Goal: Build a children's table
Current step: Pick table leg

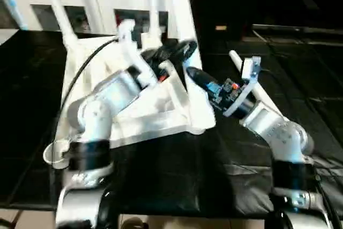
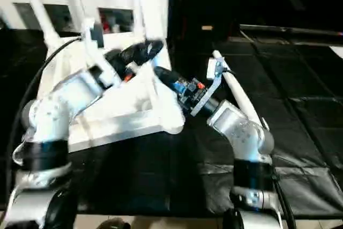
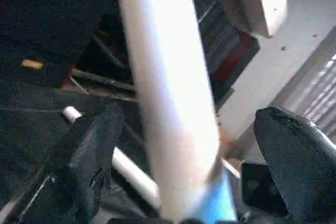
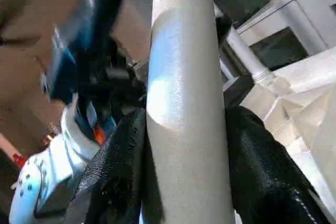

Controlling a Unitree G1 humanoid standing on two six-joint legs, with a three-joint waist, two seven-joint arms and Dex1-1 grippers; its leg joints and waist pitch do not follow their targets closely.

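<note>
Since it is moulded white plastic, the table [image 1: 161, 105] will likely prove light and stiff, its surfaces smooth and apt to slip between hard fingers. It lies upside down on the black mat [image 1: 161, 181], ribbed underside showing, two legs [image 1: 53, 4] already standing in the far sockets, the white cabinet [image 1: 96, 9] behind. Best hold, by judgement: round a leg's shaft near its thick end, where a two-finger grip seats squarely; the top's thin ribs offer poorer purchase. Right gripper [image 4: 184, 145]: half closed, both pads pressed against a leg [image 4: 186, 103], gripping it over the top's near right corner. Left gripper [image 3: 205, 145]: spread almost to its widest, a leg [image 3: 168, 93] standing between the fingers [image 3: 294, 150] with clear gaps either side, nothing grasped. One spare leg [image 1: 257, 87] lies on the mat to the right.
</note>
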